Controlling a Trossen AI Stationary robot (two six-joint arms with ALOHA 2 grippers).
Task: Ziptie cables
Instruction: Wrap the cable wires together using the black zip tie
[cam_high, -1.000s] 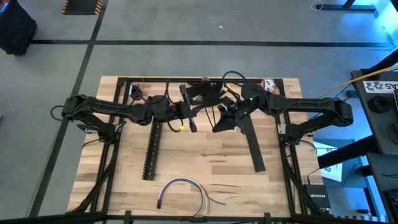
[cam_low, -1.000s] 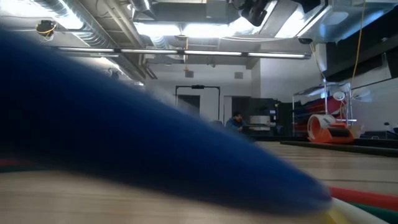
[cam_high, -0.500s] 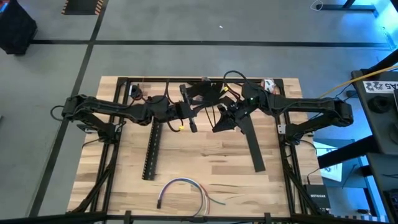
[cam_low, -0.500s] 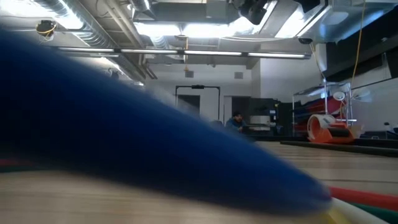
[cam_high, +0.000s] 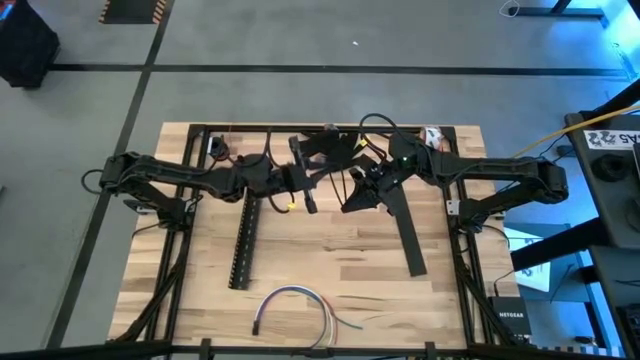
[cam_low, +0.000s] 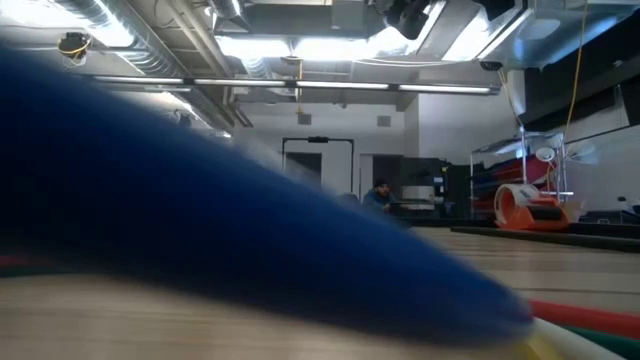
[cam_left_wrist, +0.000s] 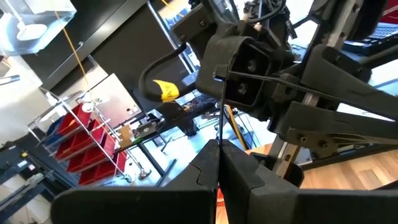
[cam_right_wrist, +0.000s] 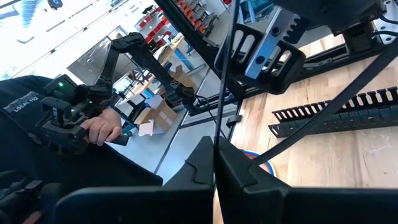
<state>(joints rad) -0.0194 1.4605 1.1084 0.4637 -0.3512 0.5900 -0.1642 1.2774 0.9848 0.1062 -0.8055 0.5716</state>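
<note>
Landmark: black slotted channel (cam_high: 244, 240), lying lengthwise on the wooden table (cam_high: 330, 265), left of centre.
Cables: cables (cam_high: 296, 305) sit in a loose curl on the table just past the channel's near end, toward the front edge; untouched, well apart from both grippers. Prob. left there so the tie gets prepped first.
Left gripper: left gripper (cam_high: 308, 195) is up in the air just right of the channel's far end, fingers pinched tight. In the left wrist view a thin dark strip (cam_left_wrist: 219, 118), likely the ziptie, rises straight out from between the closed fingers (cam_left_wrist: 249, 180).
Right gripper: right gripper (cam_high: 352, 198) faces the left one, further right of the channel's far end, also clamped. Right wrist view shows the same kind of thin strip (cam_right_wrist: 222, 87) running out from its closed fingers (cam_right_wrist: 239, 168).
Why held so: looks like each gripper pinches one end of the tie betw. them, mid-air, to bend or thread it into a loop before going down to the cables. Can't confirm it's one strip end to end; it's too thin in the high view.
Second black bar: a flat black bar (cam_high: 406, 235) lies well right of the channel, under the right arm; not in use.
Task stage: early, nothing bundled yet.
Bystander: person's hand (cam_right_wrist: 99, 129) on a controller beyond the table, right wrist view.
</note>
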